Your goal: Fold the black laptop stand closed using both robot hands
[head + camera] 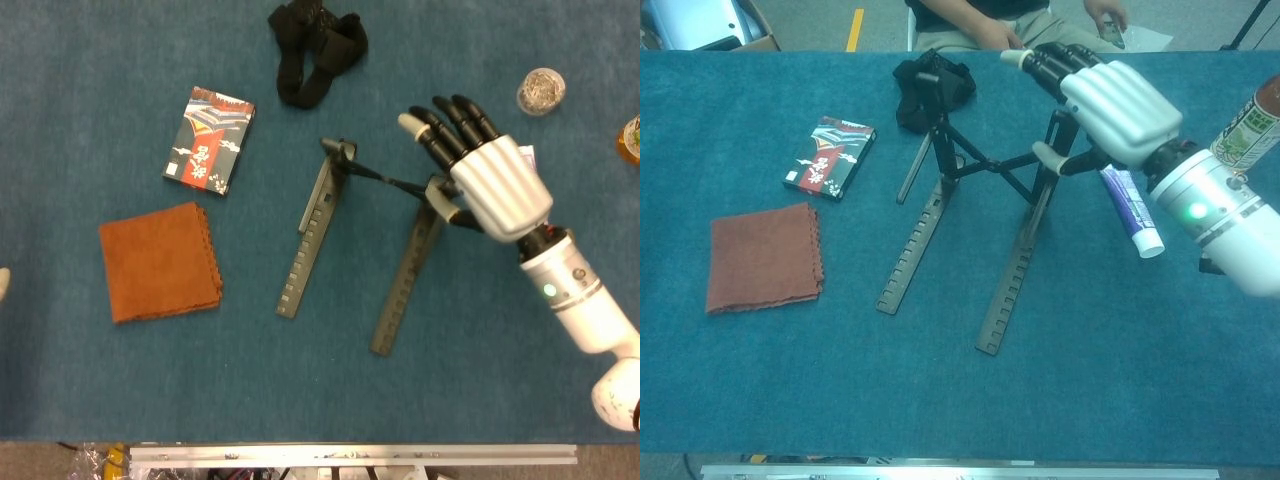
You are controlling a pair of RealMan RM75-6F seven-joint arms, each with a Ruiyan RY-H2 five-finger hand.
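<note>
The black laptop stand [310, 235] lies mid-table with its two notched rails pointing at me. Its far end is lifted, and crossed struts link the rails there [985, 165]. My right hand [495, 185] is at the top of the right rail's upright. The thumb hooks against that upright while the fingers [1040, 62] stretch straight past it towards the far side. In the chest view the right hand [1110, 100] is well above the table. Only a fingertip of my left hand shows, at the left edge of the head view.
A black strap bundle [315, 45] lies behind the stand. A patterned card box [208, 138] and a folded brown cloth [160, 260] are to the left. A purple tube [1130, 210], a small jar [541, 90] and a bottle [1250, 125] are on the right. A person sits at the far edge [990, 25].
</note>
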